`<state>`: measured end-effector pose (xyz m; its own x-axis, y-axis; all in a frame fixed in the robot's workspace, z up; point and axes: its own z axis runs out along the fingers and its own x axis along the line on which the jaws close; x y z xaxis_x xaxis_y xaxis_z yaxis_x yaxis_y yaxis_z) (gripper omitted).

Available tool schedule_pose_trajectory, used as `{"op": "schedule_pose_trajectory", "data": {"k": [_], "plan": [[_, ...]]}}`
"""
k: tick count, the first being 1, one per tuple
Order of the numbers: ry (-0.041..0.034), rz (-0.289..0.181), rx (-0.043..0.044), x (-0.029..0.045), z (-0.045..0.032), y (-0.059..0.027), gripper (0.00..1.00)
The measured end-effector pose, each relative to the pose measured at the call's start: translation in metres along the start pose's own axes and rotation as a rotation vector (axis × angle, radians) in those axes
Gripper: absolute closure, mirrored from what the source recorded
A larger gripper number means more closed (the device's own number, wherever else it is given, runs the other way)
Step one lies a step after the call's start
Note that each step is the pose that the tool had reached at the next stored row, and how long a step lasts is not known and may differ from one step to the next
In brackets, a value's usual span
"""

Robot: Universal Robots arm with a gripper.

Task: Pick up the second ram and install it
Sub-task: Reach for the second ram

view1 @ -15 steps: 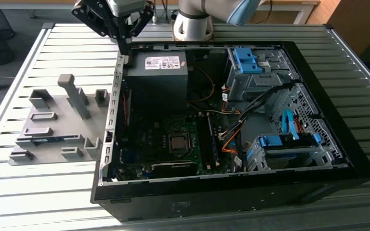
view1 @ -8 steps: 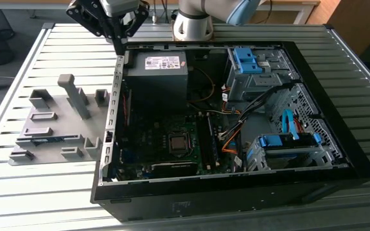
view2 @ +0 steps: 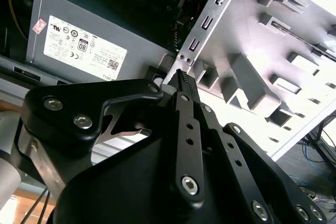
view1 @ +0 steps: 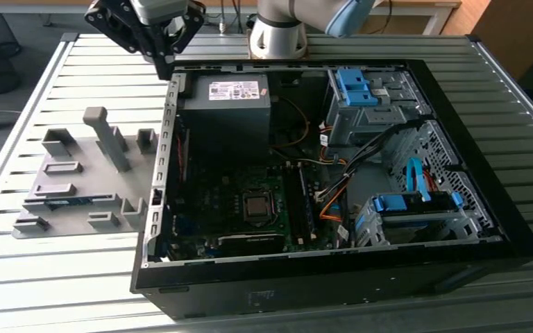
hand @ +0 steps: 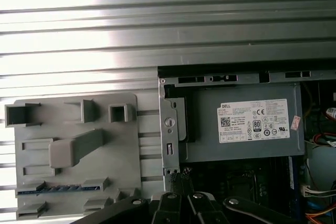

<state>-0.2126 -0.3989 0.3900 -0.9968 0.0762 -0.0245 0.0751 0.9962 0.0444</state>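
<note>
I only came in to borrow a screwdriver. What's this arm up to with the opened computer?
The arm's pincer hangs shut and empty above the corner of the open computer case, near the power supply. A green-blue RAM stick lies in the grey holder tray beside the case, on the exterior view's left. It has not been picked up yet.

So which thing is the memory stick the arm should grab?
Find the open black computer case on the slatted metal table; to the exterior view's left of it lies a flat grey holder plate. The memory stick sits in a long slot toward the plate's end nearest that camera: a thin green-blue strip, the only coloured piece among plain grey blocks.
</note>
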Motion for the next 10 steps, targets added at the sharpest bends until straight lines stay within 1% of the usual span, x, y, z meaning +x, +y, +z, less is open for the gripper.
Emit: {"op": "schedule_pose_trajectory", "data": {"k": [10], "plan": [[0.0, 0.0, 0.0, 0.0146, -0.0002, -0.0011, 0.89]]}}
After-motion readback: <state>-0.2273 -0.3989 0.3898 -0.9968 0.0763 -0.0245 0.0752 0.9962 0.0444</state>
